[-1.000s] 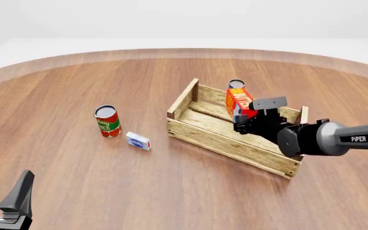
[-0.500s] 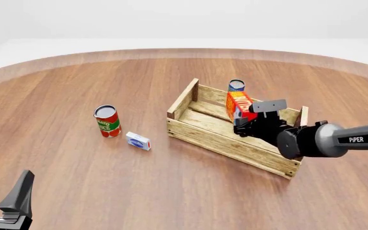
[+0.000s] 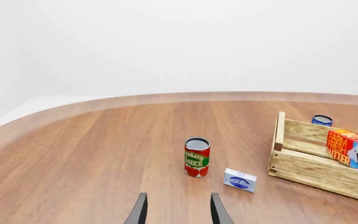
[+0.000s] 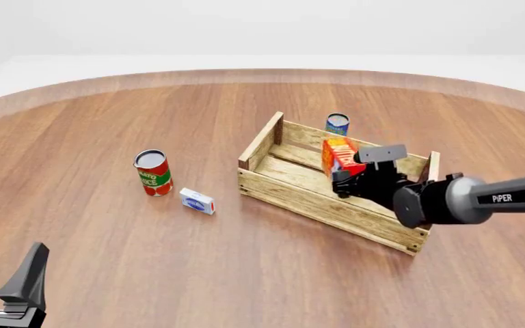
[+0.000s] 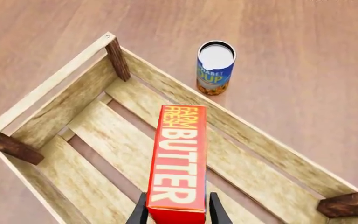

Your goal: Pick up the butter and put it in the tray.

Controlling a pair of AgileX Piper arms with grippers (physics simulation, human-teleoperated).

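White walls stand behind a round wooden table (image 3: 92, 154). From the left wrist camera, the left gripper (image 3: 177, 210) has its jaws apart with nothing between them; ahead of it stand a red can (image 3: 197, 157) and a small white-blue box (image 3: 240, 180) just beside it, and farther off is the tray (image 3: 303, 163), with the butter (image 3: 347, 147) showing over its wall and a blue can (image 3: 321, 120) behind. From the front camera, the left gripper (image 4: 7, 287) hangs low, well apart from everything, while the right gripper (image 4: 361, 171) is over the tray (image 4: 290, 188) and holds the butter (image 4: 339, 154) tilted above the slats. From the right wrist camera, the right gripper (image 5: 177, 210) has its jaws closed against the sides of the butter (image 5: 180, 163), which hangs over the inside of the tray (image 5: 98, 140); I cannot tell if it touches the floor. The blue can (image 5: 216, 67) stands just outside the far wall.
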